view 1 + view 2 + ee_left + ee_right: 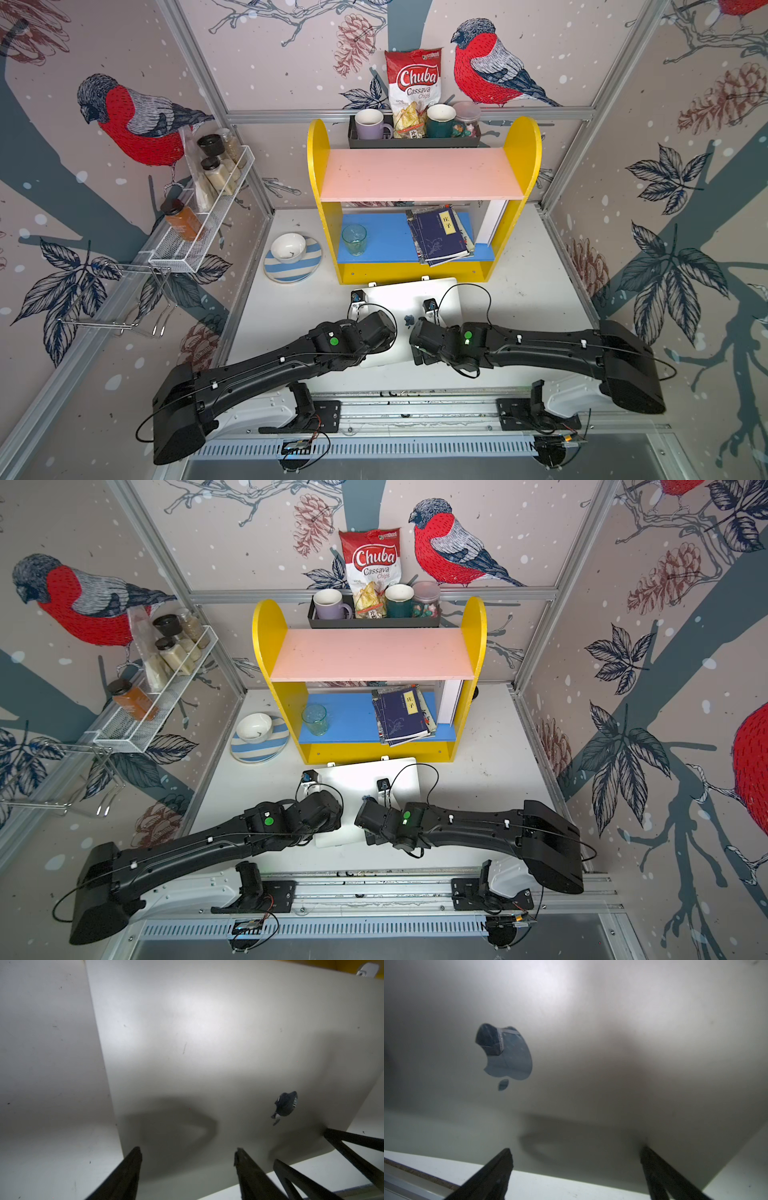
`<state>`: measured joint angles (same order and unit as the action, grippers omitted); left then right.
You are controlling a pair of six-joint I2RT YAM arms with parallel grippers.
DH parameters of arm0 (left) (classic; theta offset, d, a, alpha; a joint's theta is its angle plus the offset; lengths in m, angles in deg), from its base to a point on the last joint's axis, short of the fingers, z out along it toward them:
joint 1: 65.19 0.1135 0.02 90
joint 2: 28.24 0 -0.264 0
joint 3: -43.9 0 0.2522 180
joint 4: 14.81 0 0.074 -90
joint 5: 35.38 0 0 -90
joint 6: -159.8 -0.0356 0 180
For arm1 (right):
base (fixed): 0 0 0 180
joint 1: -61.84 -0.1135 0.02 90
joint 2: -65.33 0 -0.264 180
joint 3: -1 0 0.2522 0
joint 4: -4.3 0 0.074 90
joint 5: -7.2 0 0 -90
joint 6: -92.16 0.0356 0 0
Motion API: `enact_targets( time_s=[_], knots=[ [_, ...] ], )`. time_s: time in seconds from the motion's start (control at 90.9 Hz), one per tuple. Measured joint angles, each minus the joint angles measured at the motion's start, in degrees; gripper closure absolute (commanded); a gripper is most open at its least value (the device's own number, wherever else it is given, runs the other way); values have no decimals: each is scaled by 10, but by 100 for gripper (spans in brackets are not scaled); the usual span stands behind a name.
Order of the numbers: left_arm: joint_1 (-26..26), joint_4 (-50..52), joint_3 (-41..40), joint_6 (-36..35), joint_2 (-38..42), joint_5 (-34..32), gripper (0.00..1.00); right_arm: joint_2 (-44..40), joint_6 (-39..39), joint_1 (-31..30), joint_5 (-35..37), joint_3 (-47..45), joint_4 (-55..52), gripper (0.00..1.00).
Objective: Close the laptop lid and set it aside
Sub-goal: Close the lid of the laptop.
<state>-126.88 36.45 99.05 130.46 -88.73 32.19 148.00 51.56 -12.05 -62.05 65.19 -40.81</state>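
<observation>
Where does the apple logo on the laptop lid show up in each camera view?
In a top view: apple logo, centre of the laptop lid, below the yellow shelf.
In a top view: same spot, beside the right arm.
Left wrist view: small, dark, on the lid.
Right wrist view: large, close.
Shared landmark: the lid's silver surface.

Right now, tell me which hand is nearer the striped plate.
Left. The left hand is over the half of the laptop lid nearest the striped plate, which lies off that side. The right hand is over the other half, beyond the apple logo.
</observation>
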Motion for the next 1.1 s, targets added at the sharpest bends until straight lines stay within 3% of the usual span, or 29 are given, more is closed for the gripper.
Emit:
enact_targets(
  time_s=[1.101],
  knots=[
    [0,-85,-55,21,-40,10,28,40,-2,23,-16,-10,31,4]
  ],
)
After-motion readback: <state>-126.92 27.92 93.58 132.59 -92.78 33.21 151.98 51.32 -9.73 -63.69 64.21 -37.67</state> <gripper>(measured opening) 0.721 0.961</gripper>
